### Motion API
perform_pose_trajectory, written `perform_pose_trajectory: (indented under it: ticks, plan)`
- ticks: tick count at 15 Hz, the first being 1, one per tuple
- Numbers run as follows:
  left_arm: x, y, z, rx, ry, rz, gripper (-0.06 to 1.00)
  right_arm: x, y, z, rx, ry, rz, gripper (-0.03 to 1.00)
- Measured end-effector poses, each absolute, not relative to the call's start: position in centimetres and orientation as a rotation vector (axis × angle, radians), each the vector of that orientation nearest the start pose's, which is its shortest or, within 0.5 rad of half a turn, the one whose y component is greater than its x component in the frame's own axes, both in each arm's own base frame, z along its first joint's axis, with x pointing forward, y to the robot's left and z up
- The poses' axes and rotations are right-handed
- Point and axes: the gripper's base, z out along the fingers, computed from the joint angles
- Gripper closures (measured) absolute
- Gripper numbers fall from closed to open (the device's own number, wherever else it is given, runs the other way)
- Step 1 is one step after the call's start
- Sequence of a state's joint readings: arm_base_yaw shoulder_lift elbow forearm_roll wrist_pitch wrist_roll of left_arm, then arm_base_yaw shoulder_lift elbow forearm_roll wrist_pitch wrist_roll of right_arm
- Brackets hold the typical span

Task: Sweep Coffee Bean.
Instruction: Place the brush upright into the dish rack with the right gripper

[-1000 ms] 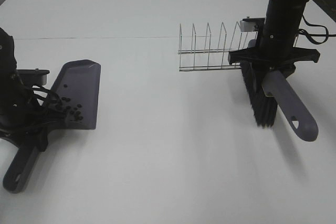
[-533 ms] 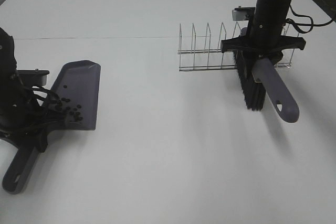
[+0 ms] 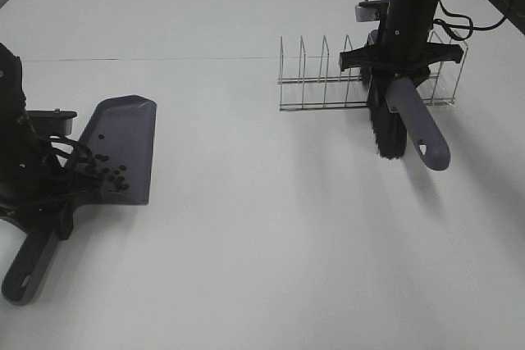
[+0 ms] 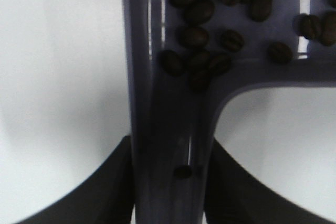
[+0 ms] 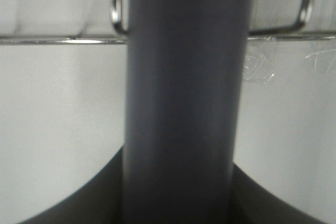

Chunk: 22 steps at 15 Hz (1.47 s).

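The right arm comes down almost straight onto the wire rack [image 3: 320,79]. The right hand [image 3: 399,79] is clenched on the handle of the brush [image 3: 420,133], whose bristles hang just in front of the rack's right part while the handle slants away from the rack. Well to the rack's left, the other arm sits low over the counter [image 3: 246,243], with the left hand [image 3: 45,202] grasping the dustpan [image 3: 127,129] by its handle. The coffee beans [image 3: 111,176] lie inside the pan, bunched at the end next to that hand.
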<state>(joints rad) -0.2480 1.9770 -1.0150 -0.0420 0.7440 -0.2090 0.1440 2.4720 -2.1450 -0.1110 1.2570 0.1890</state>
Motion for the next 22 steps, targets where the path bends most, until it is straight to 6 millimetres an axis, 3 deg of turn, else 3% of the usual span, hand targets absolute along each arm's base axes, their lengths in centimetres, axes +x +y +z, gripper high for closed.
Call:
perform_pose_trajectory:
  ticks: [6, 10, 20, 22]
  plan:
    - [31.0, -8.1, 9.8, 0.012, 3.194, -0.026, 0.61, 51.1, 6.2, 16.2, -0.050, 2.935, -0.140, 0.63]
    - [31.0, -8.1, 9.8, 0.012, 3.195, -0.025, 0.61, 51.2, 6.2, 14.0, -0.058, 2.981, -0.152, 0.63]
    - [30.9, -8.1, 9.8, 0.012, 3.200, -0.024, 0.61, 51.2, 6.1, 14.2, -0.027, 2.979, -0.159, 0.63]
    - [30.9, -8.1, 9.8, 0.012, 3.202, -0.023, 0.61, 51.6, 6.2, 15.0, -0.011, 2.945, -0.151, 0.63]
